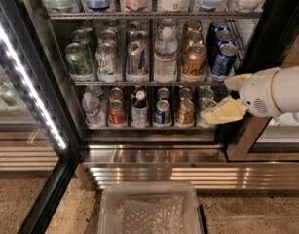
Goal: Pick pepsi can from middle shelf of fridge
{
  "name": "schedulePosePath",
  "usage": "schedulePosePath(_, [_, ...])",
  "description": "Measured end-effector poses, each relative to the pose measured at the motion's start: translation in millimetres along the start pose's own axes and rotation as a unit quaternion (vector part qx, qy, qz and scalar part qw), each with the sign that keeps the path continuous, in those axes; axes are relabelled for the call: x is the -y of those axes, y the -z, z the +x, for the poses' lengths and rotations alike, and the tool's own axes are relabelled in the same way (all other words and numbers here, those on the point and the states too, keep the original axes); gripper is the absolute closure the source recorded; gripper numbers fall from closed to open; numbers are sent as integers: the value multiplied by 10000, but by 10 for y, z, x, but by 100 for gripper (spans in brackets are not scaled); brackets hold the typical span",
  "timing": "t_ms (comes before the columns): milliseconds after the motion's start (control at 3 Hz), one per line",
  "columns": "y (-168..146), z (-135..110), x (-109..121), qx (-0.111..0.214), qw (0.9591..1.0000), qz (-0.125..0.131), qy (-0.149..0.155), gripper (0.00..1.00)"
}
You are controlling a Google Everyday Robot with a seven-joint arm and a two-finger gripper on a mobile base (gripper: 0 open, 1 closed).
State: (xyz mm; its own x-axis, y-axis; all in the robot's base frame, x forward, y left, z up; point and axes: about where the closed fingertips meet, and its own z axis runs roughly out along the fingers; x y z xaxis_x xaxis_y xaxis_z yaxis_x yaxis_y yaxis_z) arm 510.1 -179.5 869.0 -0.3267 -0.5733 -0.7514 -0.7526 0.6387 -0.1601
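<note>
The tall black-framed commercial drinks fridge (pixel 280 23) fills the view, door open, with a white LED strip running down the 9 o'clock side. Inside, the steel wire middle shelf (pixel 139 83) crosses the upper half and carries rows of green, silver, gold and blue cans. At 6 o'clock, on the floor before the ribbed steel base, sits a translucent plastic tub (pixel 110 199). A round white arm (pixel 285 89) reaches in from 3 o'clock. Its cream 2-finger hand (pixel 216 100) hangs by the right door post, level with the lower rack (pixel 139 126) of shorter cans. The hand is released: its 2 fingers stand spread, 1 above the other, with nothing between them.

The blue aluminium pepsi can (pixel 223 61) with a silver top stands upright at the front right end of the middle shelf. That is about 1 o'clock in the view and 12 o'clock from the hand, near it but apart. 2 more blue cans line up behind it. A gold-bronze can (pixel 194 62) stands just beside it at 9 o'clock, and a clear plastic water bottle (pixel 165 55) stands beyond that.

If full, the can is probably fairly heavy for its bulk and stiff under a moderate squeeze, though its thin wall would dent under a hard one. The smooth painted skin may be slick, more so if chilled and damp. The safest hold looks to be across the round body at mid-height, clear of the tapered top. The gap on the gold can's side is narrow, so the finger entering there needs care.
</note>
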Motion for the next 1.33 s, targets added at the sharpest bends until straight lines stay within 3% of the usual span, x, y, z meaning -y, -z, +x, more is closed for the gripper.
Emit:
schedulePosePath(333, [-34, -19, 110, 111, 9994, 312, 68, 12])
schedulePosePath(667, [-62, -109, 347, 274, 9955, 875, 228, 11])
schedulePosePath(1000, [-131, -184, 540, 453, 9907, 1262, 250, 12])
schedulePosePath(1333, [-217, -214, 662, 557, 9875, 1459, 232, 11])
